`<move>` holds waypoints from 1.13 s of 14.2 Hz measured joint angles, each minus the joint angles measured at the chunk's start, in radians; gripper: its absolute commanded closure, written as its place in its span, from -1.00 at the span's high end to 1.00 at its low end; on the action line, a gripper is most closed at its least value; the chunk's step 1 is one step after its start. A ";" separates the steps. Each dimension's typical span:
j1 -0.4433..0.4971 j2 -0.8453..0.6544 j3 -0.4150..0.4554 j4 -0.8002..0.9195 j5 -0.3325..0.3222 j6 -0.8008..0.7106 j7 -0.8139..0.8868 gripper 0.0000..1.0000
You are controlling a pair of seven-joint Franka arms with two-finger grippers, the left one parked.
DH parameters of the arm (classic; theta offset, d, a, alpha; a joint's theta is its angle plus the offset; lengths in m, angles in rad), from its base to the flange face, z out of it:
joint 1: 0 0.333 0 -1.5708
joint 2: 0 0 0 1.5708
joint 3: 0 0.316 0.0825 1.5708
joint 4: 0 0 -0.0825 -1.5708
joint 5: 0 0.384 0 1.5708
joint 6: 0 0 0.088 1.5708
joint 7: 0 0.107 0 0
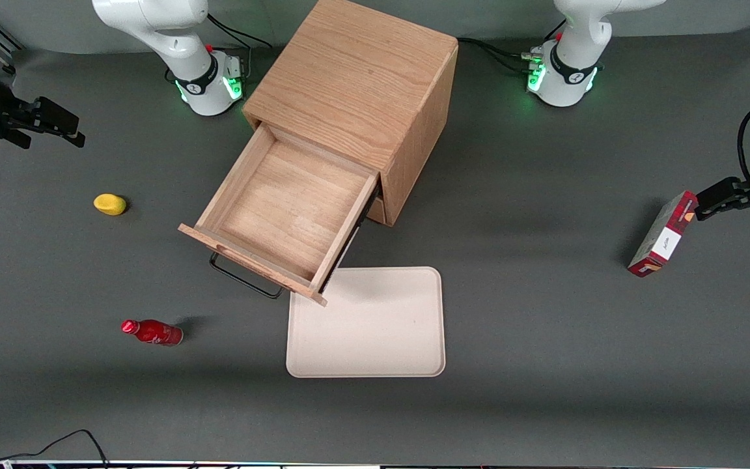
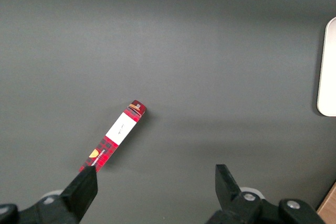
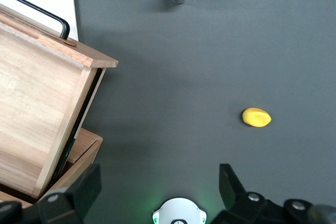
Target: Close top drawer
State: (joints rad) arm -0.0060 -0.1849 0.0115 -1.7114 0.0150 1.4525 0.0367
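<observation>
Cabinet [image 1: 355, 85] sits mid-bench [image 1: 544, 326], between the two arm bases. Top drawer [image 1: 284, 208] pulled well out toward the front camera, nothing in it; handle [image 1: 245, 279] on its front. Tray [image 1: 366, 322] flat on bench, nearer the camera than the drawer, one corner under the drawer front. Lemon [image 1: 109, 204] and bottle [image 1: 152, 331] toward the working arm's end, bottle standing nearer the camera. Box [image 1: 663, 234] toward the parked arm's end. Claw [image 1: 56, 124] up over the working arm's end, fingers spread, well apart from the drawer

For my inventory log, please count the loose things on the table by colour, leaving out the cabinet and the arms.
Red: 2, the bottle and the checked box
Yellow: 1, the small lump
Cream: 1, the tray
Total: 4
The top drawer is pulled out and holds nothing. The gripper hangs open, toward the working arm's end.
</observation>
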 measured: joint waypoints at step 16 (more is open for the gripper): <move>0.027 0.226 0.064 0.340 0.024 -0.041 -0.003 1.00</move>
State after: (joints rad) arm 0.0210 0.0407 0.0754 -1.3716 0.0392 1.4115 0.0341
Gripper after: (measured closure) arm 0.000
